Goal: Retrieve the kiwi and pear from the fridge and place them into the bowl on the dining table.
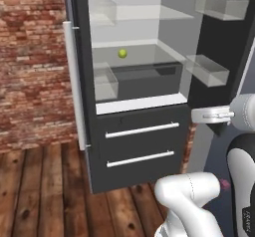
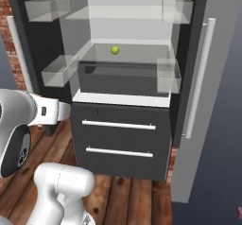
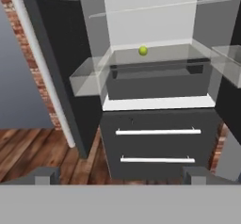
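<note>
The tall dark grey fridge (image 1: 139, 146) stands with both doors open. The small bright yellow-green round pear (image 1: 122, 54) is seen resting on a clear glass shelf (image 2: 127, 54) inside the fridge, above its two white-handled drawers (image 3: 157, 145). The gripper (image 3: 120, 176) is held well apart from the fridge, jaws spread wide, nothing gripped.

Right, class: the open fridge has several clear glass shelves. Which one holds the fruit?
The lower glass shelf, directly above the dark drawer: the yellow-green pear sits towards its back. The shelf above it is bare.
</note>
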Controlling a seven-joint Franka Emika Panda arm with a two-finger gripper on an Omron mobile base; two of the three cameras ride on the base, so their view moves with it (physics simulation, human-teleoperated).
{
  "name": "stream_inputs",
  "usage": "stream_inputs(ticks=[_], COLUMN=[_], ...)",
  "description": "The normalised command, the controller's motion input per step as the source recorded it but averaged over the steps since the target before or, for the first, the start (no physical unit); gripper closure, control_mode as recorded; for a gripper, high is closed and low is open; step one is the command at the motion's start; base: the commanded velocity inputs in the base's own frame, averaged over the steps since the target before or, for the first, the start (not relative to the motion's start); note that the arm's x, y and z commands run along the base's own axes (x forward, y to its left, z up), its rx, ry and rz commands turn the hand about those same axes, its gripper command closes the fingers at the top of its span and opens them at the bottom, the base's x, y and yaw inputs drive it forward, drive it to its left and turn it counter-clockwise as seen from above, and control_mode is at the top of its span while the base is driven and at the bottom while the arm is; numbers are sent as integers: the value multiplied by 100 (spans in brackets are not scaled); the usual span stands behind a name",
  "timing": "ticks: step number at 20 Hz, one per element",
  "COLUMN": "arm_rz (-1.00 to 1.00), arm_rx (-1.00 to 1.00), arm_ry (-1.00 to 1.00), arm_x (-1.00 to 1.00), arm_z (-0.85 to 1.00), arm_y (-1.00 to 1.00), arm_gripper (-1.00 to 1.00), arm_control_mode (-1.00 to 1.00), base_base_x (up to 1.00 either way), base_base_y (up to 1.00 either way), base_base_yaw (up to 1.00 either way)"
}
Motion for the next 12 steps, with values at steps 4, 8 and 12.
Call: stream_inputs(ticks=[4,8,12], arm_rz=[0,0,0], arm_rx=[0,0,0], arm_ry=[0,0,0], arm_x=[0,0,0], arm_z=[0,0,0], arm_y=[0,0,0], arm_gripper=[-100,-100,-100], arm_control_mode=[100,100,100], base_base_x=[53,51,51], base_base_y=[-22,-24,-25], base_base_yaw=[1,1,0])
